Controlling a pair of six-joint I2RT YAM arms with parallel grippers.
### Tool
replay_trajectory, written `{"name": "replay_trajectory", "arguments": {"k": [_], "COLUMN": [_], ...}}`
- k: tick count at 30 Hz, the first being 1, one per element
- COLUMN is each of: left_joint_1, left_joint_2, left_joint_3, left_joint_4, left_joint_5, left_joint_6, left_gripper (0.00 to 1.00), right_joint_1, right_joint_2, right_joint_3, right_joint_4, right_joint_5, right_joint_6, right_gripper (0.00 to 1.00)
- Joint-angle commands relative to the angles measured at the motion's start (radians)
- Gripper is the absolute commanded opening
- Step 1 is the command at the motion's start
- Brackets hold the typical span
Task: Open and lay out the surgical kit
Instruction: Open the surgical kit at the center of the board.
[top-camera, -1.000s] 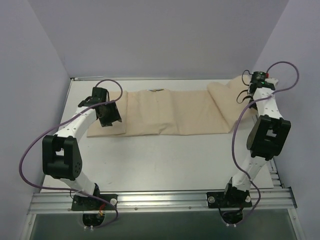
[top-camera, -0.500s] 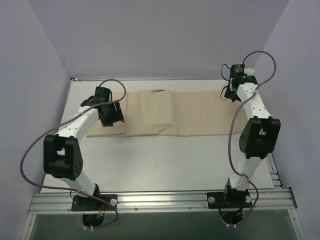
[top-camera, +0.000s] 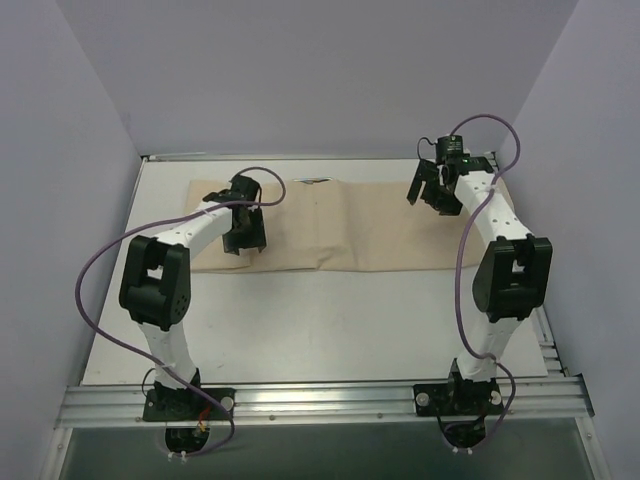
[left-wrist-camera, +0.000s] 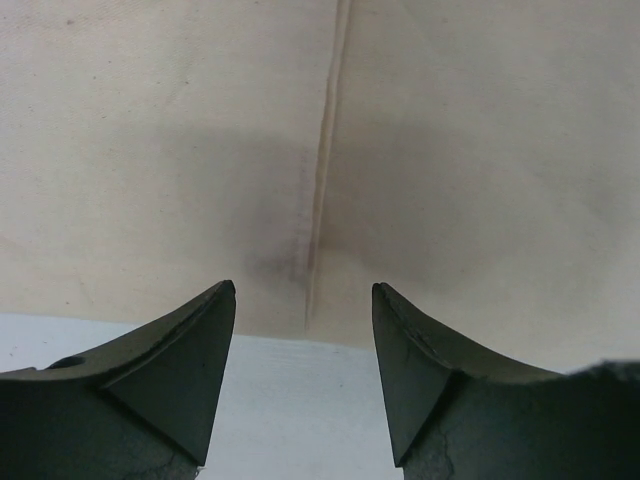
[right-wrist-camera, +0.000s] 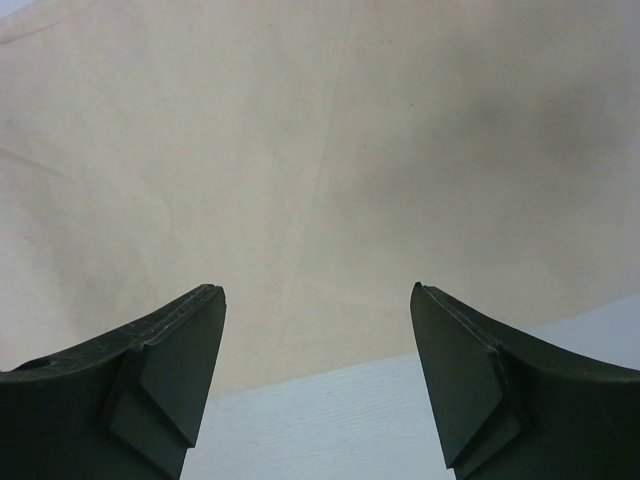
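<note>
Wrap (top-camera: 360, 232) under gaping left hand (left-wrist-camera: 303, 292), right hand (right-wrist-camera: 318, 292).

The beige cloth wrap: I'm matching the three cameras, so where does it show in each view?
Top external: the beige cloth wrap lies flat as a long strip across the table's far half.
Left wrist: the wrap fills the upper two thirds, a seam running down it.
Right wrist: the wrap fills most of the picture.
Shared landmark: its near edge against the white table.
</note>
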Motion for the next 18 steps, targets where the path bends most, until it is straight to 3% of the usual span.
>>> {"name": "replay_trajectory", "arguments": {"k": [1,6,9,10,13,15,18], "left_joint_1": [-0.01,-0.027,-0.027,-0.027,-0.021,-0.001,0.051], "left_joint_2": [0.041,0.079,0.091,0.091,0.067,0.036,-0.022], "left_joint_3": [0.05,0.034,0.041,0.044,0.059,0.073,0.113], "left_joint_4": [-0.043,-0.031,-0.031,-0.034,-0.051,-0.065,-0.122], "left_joint_5": [-0.102,-0.114,-0.116,-0.119,-0.144,-0.162,-0.197], "left_joint_6": [0.019,0.022,0.028,0.031,0.044,0.061,0.105], "left_gripper": [0.65,0.59,0.43,0.32,0.2,0.06,0.02], "right_joint_1": [-0.011,-0.029,-0.032,-0.032,-0.029,-0.026,-0.019], "right_joint_2": [-0.097,-0.111,-0.103,-0.102,-0.1,-0.091,-0.076], "right_joint_3": [0.002,-0.008,-0.007,-0.005,-0.005,-0.005,-0.001], "right_joint_4": [-0.003,0.008,0.008,0.008,0.014,0.017,0.011], "right_joint_5": [-0.017,-0.02,-0.026,-0.026,-0.029,-0.037,-0.05], "right_joint_6": [-0.015,-0.029,-0.032,-0.032,-0.03,-0.03,-0.027], "right_gripper": [0.76,0.76,0.76,0.76,0.76,0.76,0.76]}}
